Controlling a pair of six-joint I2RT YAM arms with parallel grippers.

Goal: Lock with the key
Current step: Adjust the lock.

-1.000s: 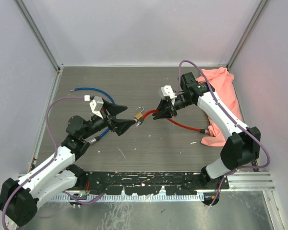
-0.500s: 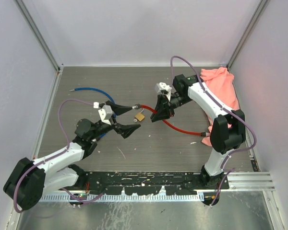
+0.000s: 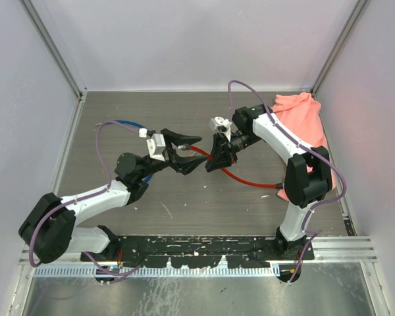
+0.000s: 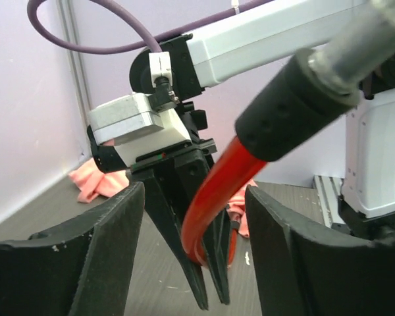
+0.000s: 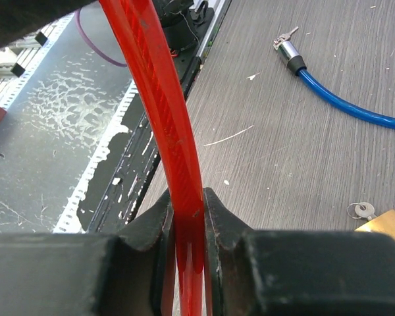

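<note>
- Right gripper (image 3: pixel 212 161): jaws pinched narrow on the red cable (image 5: pixel 163 99), holding it above the table (image 3: pixel 118 105) near centre.
- Left gripper (image 3: pixel 193 153): jaws spread wide and holding nothing. In its wrist view the cable's black end sleeve (image 4: pixel 286 99) sits between the fingers, toward 1 o'clock.
- Brass padlock (image 5: pixel 390 222): only a corner shows, at 4 o'clock in the right wrist view. It lies on the table with a small key (image 5: pixel 363 210) just beside it, and I cannot find it in the overhead view.
- Blue cable (image 5: pixel 355 108): lies apart at 2 o'clock and is not involved.
- Step judged: the cable end is being presented to the left gripper. Locking is not yet begun.
- Next move calls for the left jaws to close squarely on the sleeve without dislodging the right grip.
</note>
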